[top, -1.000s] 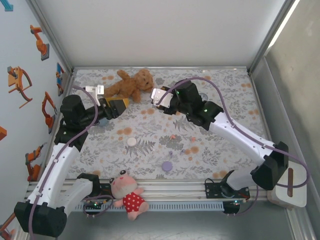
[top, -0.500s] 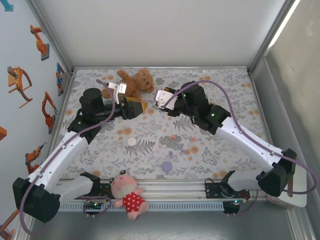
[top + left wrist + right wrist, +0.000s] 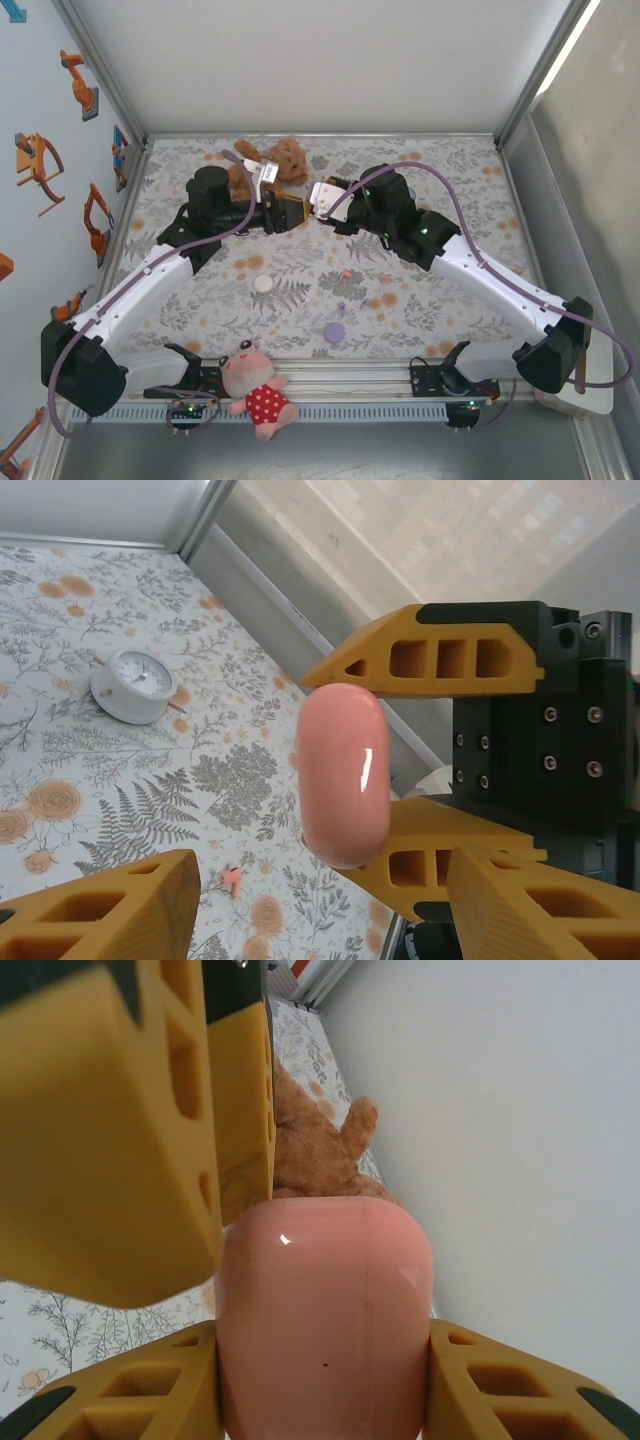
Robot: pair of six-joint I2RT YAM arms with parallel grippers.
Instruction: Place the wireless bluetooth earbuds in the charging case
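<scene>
charging case (image 3: 343, 775): pink plastic, smooth, glossy with bright highlights | left hand (image 3: 291, 212) fingers (image 3: 110, 912): yellow plastic, matt, finely ribbed | tabletop (image 3: 300, 300): printed floral cloth, matt | teddy bear (image 3: 282, 160): brown plush, fuzzy | frame rail (image 3: 340, 372): bare metal, dull sheen

a: where does the top camera stand?
b: high above and behind the arm bases (image 3: 448, 378), far from the pink case (image 3: 343, 775). it looks down on the whole table (image 3: 450, 180).
a: and the wrist cameras?
b: both are very near the pink case. the left one looks at its side, toward a side wall (image 3: 450, 530). the right one looks past it, toward the brown bear (image 3: 300, 1160) just behind. they share the case, and the bear is in the top view too.
</scene>
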